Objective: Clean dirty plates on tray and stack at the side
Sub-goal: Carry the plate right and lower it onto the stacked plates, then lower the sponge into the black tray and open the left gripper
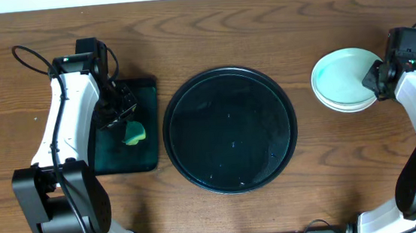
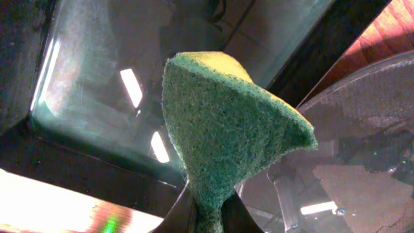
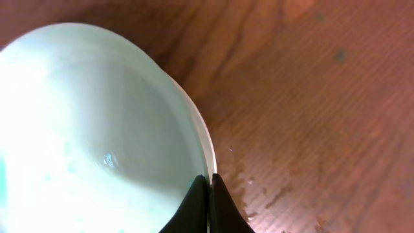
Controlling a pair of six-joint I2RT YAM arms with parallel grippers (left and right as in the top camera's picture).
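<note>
Since the plates [image 1: 341, 78] are stacked on the bench [image 1: 260, 21] to the right of the round tray [image 1: 192, 110], handling is judged from the top plate [image 3: 84, 129]. It is taken as stiff, light, glossy, probably wet and slippery, and chippable if dropped. Its rim is pinched narrowly by the right claw [image 3: 208, 191]; a rim hold is advised. A soft sponge [image 2: 226, 136] is nipped in the left claw [image 2: 208, 217].

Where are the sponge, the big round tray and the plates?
sponge [image 1: 134, 133]: overhead view, its green middle.
tray [image 1: 232, 129]: overhead view, its bare black floor.
plates [image 1: 343, 78]: overhead view, inside of the top plate.
</note>
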